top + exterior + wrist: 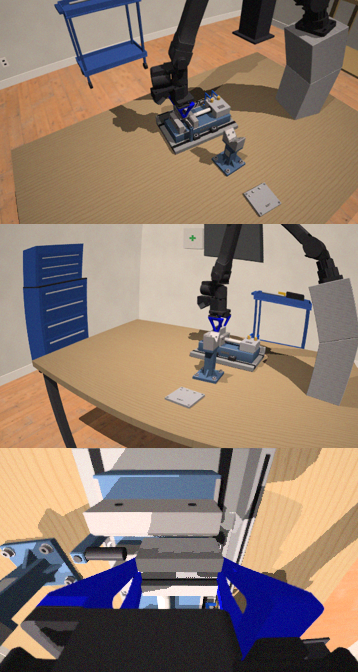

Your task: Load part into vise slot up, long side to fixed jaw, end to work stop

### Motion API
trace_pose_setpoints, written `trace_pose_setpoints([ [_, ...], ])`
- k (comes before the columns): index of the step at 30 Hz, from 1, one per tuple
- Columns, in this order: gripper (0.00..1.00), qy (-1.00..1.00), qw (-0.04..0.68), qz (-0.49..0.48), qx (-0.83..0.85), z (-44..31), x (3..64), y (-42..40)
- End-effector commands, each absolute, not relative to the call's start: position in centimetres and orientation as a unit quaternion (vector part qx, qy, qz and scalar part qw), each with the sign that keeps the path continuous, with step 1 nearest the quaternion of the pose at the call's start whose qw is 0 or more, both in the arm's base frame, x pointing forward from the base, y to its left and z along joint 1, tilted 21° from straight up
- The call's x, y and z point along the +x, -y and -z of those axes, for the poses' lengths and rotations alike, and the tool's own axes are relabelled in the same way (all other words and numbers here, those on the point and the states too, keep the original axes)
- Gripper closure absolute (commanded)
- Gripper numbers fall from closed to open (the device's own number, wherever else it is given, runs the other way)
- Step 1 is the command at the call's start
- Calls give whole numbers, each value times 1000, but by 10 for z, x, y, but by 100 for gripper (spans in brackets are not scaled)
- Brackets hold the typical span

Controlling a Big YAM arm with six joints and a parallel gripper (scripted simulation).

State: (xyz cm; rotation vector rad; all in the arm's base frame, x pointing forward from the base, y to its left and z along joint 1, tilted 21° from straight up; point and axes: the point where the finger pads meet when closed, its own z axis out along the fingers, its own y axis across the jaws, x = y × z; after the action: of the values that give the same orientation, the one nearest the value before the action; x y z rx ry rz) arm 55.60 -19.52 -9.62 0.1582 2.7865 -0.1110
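My gripper (185, 115) (218, 329) (179, 560) points down into the vise and is shut on the grey part (175, 550), one blue finger at each end. The part lies lengthwise between the jaws. A thin dark strip separates it from the fixed jaw (155, 523) (176, 121) in the wrist view; contact is unclear. The work stop (105, 553) points at the part's left end, with a small gap in view. The moving jaw (193, 120) is on the other side, on the cylinder's rod (203, 112). The slot and the bars under the part cannot be made out.
The V-block (235, 142) (210, 342) stands on its blue post beside the vise. The infeed plate (262, 201) (191, 398) lies beyond it, with no part on it. The air cylinder block (218, 105) (250, 344) is at the vise's other end.
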Motion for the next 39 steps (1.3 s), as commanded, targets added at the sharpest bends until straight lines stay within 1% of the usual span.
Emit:
trace_pose_setpoints([
  [1,100,-978,196,46,55,86,578,195],
  [39,100,-977,199,47,54,89,581,196],
])
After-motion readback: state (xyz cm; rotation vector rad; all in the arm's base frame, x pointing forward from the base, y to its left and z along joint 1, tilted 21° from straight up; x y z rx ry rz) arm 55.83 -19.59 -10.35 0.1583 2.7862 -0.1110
